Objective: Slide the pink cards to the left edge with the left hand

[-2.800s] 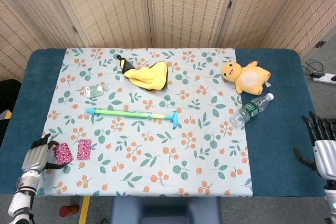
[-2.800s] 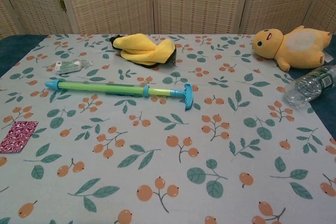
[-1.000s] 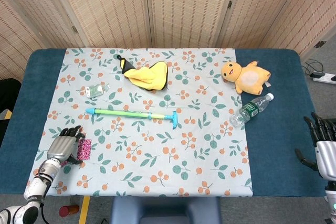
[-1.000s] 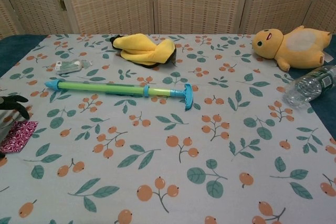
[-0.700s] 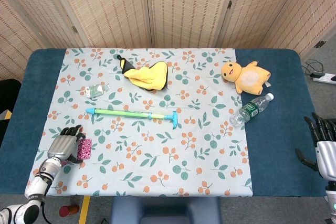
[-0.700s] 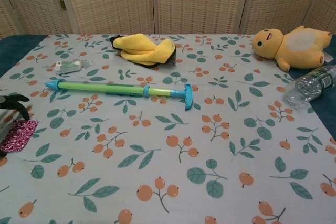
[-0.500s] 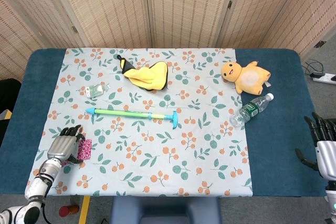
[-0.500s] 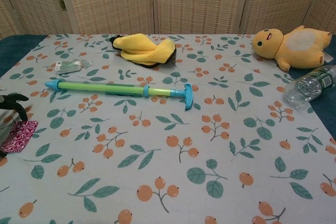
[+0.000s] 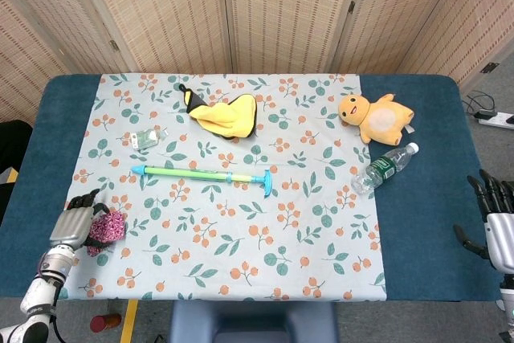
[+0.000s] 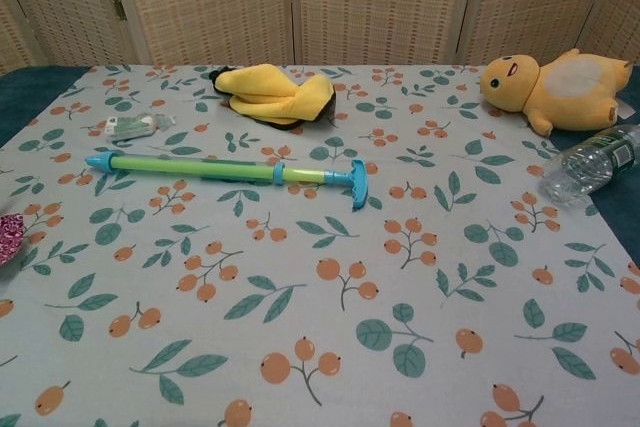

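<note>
Head view: our left hand (image 9: 72, 221) rests against the pink cards (image 9: 105, 228) near the front-left corner of the floral tablecloth (image 9: 241, 222), fingers bent over their left side; whether they clamp the cards or only press on them, we cannot tell. The cards look bunched and partly lifted, not flat, just inside the cloth's left border and well apart from the green water squirter (image 9: 201, 173) that lies toward the cloth's middle. In the chest view only a sliver of the cards (image 10: 8, 232) shows at the cloth's left margin. Our right hand (image 9: 498, 222) hangs off beyond the cloth's right side, over the blue table (image 9: 418, 222), fingers spread and holding nothing.

We judge the slide nearly finished (the cloth's border is close). The risk from here is that further dragging crumples the cards, scatters the stack, or wrinkles the cloth under the fingers and pushes the cards over the front edge.
</note>
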